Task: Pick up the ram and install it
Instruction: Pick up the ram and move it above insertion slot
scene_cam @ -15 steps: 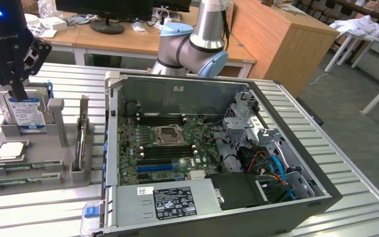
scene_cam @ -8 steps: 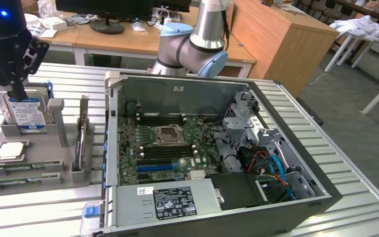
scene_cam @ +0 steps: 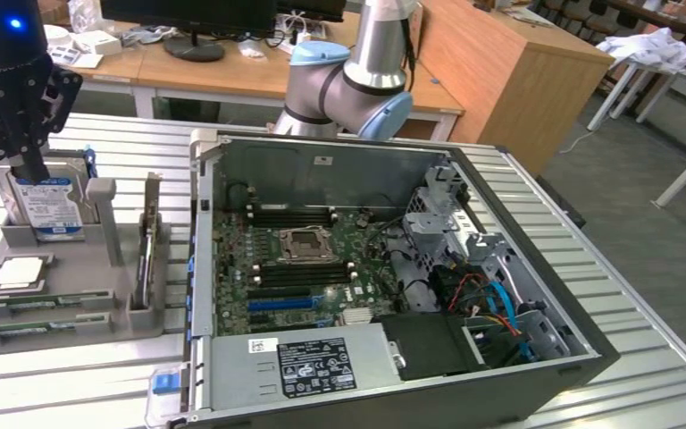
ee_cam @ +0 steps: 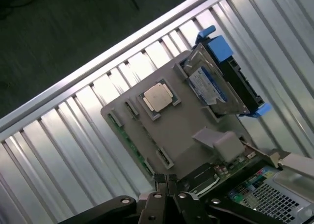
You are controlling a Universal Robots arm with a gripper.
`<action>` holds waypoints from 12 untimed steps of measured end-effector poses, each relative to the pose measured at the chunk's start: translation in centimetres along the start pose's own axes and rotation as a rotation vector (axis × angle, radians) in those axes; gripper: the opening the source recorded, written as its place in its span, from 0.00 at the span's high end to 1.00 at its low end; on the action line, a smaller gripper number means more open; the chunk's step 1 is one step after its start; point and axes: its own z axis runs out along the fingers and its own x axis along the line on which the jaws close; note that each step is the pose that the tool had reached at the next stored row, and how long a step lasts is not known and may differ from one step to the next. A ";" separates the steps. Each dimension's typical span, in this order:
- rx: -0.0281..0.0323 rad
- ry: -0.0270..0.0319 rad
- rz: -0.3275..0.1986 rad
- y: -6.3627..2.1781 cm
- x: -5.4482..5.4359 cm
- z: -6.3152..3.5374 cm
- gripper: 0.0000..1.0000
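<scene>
"Why is the computer case (scene_cam: 593,353) lying on its side with the panel off?"

"So the motherboard (scene_cam: 307,259) faces up and its slots can be reached from above. On the exterior view's left, the grey tray (scene_cam: 81,297) gives each part its own recess: the hard drive (scene_cam: 43,201) upright, the processor (scene_cam: 19,273) flat, and the ram (scene_cam: 36,330) lying along the front edge."

"And the arm (scene_cam: 355,80)?"

"It rises behind the case. The gripper (scene_cam: 28,165) hangs pointing down above the tray, near the hard drive, with its jaws closed on nothing. The ram sits untouched in its slot."
</scene>
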 end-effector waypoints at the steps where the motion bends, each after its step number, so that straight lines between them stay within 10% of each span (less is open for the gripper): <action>1: -0.0005 0.0009 -0.019 0.00 0.0 0.00 0.89; 12: -0.0051 0.0095 -0.218 0.00 0.0 0.06 0.89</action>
